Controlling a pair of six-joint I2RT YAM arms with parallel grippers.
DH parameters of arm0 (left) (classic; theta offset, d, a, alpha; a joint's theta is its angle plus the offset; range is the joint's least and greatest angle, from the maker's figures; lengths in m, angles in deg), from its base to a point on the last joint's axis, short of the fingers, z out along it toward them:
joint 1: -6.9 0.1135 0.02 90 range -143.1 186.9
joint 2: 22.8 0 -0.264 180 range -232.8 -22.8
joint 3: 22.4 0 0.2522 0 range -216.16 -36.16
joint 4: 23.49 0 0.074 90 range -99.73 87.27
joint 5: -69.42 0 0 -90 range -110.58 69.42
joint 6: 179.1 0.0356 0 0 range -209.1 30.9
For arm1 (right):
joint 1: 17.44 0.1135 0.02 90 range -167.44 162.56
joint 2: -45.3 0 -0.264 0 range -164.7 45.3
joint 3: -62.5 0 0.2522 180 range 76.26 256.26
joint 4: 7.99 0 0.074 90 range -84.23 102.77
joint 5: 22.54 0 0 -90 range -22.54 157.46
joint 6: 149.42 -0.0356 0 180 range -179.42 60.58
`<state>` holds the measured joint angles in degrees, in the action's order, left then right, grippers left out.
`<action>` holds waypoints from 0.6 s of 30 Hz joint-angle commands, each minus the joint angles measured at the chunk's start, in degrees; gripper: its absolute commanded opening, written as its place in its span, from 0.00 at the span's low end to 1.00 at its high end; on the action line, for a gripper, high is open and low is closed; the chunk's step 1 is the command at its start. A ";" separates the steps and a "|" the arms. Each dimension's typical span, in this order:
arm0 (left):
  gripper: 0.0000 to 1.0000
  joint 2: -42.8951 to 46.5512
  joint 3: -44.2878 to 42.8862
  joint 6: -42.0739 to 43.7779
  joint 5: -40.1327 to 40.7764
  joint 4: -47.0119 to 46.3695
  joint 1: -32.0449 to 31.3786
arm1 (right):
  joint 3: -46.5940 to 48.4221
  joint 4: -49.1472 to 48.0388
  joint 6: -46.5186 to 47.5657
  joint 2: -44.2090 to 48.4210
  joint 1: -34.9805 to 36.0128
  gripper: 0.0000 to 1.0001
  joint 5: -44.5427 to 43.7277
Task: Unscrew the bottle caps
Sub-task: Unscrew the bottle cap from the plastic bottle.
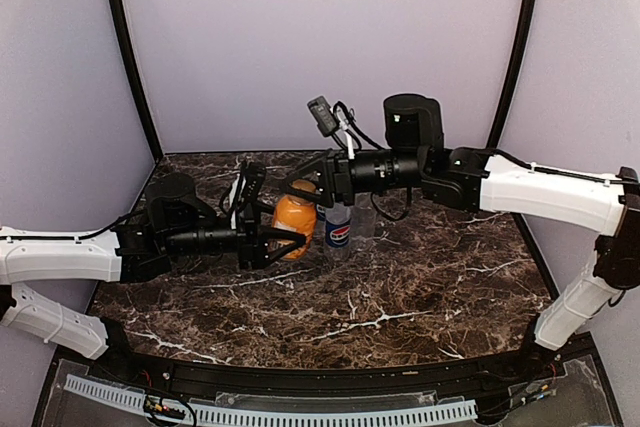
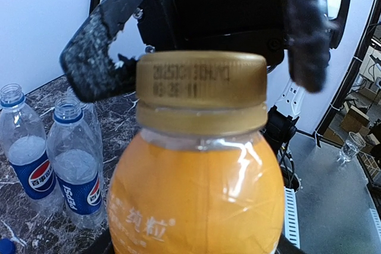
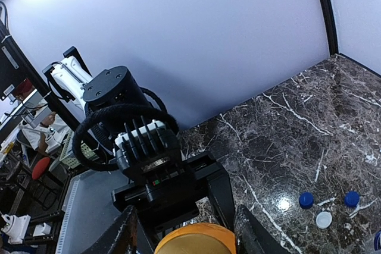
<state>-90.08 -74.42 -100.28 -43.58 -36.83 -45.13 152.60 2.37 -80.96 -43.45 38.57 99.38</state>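
The short orange bottle stands upright mid-table with its gold cap on. My left gripper is shut on the bottle's body from the left; its fingers are hidden in the left wrist view. My right gripper is open and straddles the gold cap, its fingers a little apart from the cap's sides. Two clear Pepsi-labelled bottles stand open beside it. Two blue caps and a white cap lie on the marble.
The Pepsi bottle and a clear unlabelled bottle stand just right of the orange one, under the right arm. Grey walls enclose the dark marble table on three sides.
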 commanded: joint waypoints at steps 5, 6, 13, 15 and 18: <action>0.07 0.95 -0.73 -0.26 0.36 -0.64 -0.34 | -0.31 -2.19 0.53 -0.55 0.66 0.31 0.99; 0.07 0.94 -0.62 -0.29 0.40 -0.66 -0.34 | -0.35 -2.22 0.62 -0.50 0.60 0.25 1.03; 0.07 1.17 -0.54 -1.36 0.35 -1.65 -0.31 | -1.60 -3.33 1.98 0.10 0.55 0.00 1.07; 0.07 1.26 -0.35 -2.08 -0.55 -2.76 -0.34 | -1.86 -3.50 3.97 0.37 0.43 0.00 1.84; 0.07 1.76 0.85 -3.61 -3.25 -6.47 -0.29 | -2.59 -5.04 6.43 0.57 -0.50 0.00 5.50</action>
<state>-90.08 -74.33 -101.05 -43.98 -36.87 -45.15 151.66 0.60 -79.02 -43.64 38.48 99.69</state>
